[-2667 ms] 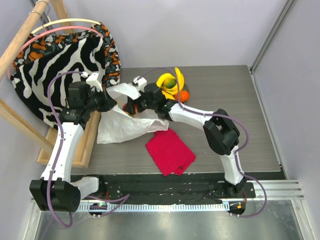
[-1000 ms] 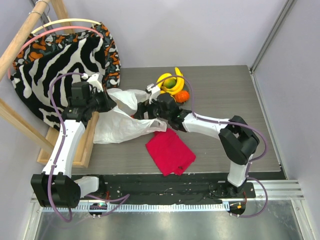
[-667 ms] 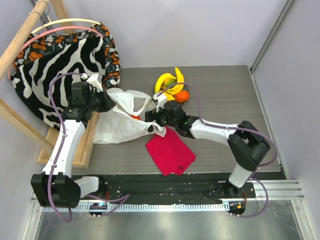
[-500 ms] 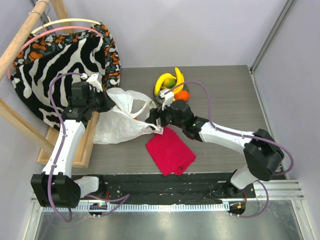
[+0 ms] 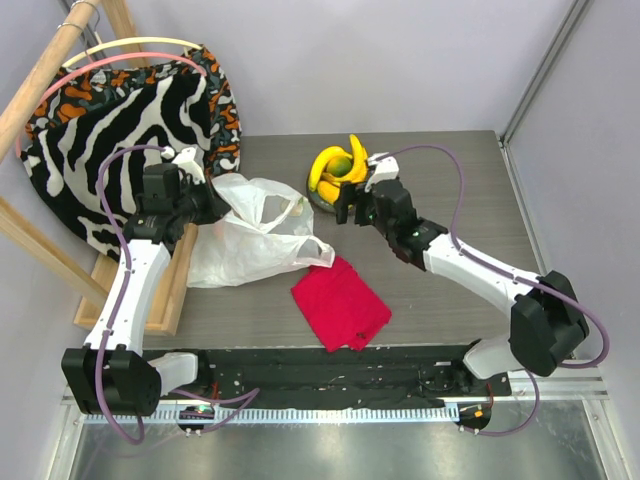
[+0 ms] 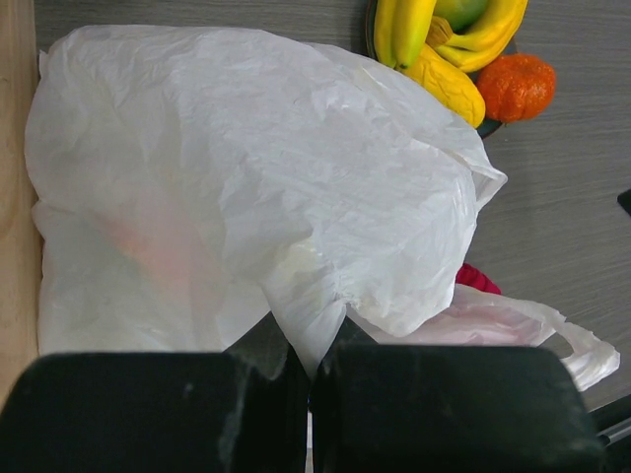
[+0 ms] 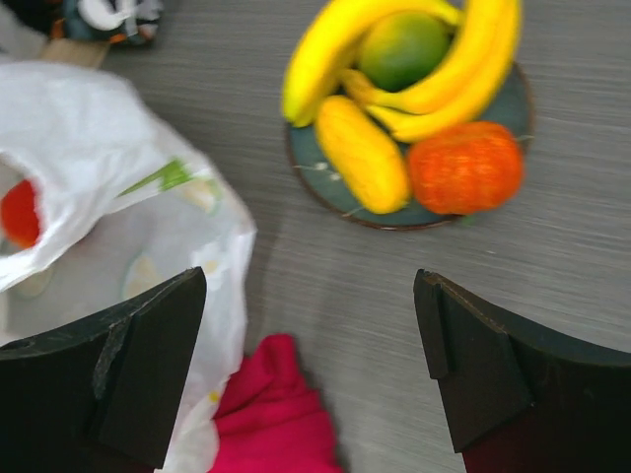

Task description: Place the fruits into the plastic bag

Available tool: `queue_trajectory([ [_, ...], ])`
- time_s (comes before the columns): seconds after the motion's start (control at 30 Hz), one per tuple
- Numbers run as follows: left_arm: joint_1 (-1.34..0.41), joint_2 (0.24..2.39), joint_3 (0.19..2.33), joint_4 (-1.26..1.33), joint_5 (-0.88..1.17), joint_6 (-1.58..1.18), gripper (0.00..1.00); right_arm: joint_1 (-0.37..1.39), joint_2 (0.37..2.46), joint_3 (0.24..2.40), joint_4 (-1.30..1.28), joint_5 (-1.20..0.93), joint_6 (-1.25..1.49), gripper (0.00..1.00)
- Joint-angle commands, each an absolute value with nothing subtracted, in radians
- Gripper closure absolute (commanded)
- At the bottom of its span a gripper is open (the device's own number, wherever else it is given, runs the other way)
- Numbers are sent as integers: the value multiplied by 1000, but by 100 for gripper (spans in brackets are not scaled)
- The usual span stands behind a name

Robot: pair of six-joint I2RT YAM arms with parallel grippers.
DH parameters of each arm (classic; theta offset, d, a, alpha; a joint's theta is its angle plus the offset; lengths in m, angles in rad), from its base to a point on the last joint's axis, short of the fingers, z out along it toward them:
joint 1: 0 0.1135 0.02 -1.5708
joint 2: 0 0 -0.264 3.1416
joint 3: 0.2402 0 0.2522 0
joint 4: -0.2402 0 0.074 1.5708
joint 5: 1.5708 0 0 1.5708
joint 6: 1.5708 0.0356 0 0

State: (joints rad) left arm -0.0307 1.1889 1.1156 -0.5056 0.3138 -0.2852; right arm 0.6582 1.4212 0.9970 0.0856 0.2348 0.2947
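Observation:
The fruits (image 5: 340,168) lie on a dark plate: yellow bananas (image 7: 463,69), a green one (image 7: 402,47), a yellow oblong one (image 7: 363,153) and a small orange (image 7: 463,166). A red-orange round one (image 7: 20,212) sits inside the plastic bag (image 5: 250,238), which is white with citrus prints. My left gripper (image 5: 212,205) is shut on the bag's edge (image 6: 308,335) and holds it up. My right gripper (image 5: 350,208) is open and empty, just in front of the plate; its jaws stand wide apart over bare table (image 7: 311,365).
A red folded cloth (image 5: 340,302) lies in front of the bag, touching its corner (image 7: 276,414). Zebra-striped fabric (image 5: 150,110) on a wooden frame stands at the back left. The plate rim (image 7: 325,192) is near the bag's mouth.
My right gripper has come out of the bag's mouth and moved right and back to the plate, open and empty. The red-orange fruit stays in the bag. The left arm has held still.

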Motion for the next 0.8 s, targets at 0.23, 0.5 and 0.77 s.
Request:
queue_trajectory([
  [0.23, -32, 1173, 1124, -483, 310, -288, 100, 446, 1465, 1048, 6, 216, 483, 5],
  [0.5, -34, 1177, 1126, -485, 311, -290, 100, 408, 1565, 1068, 67, 206, 598, 6],
  [0.77, -35, 1169, 1124, -483, 310, -290, 100, 396, 1647, 1057, 190, 199, 728, 8],
])
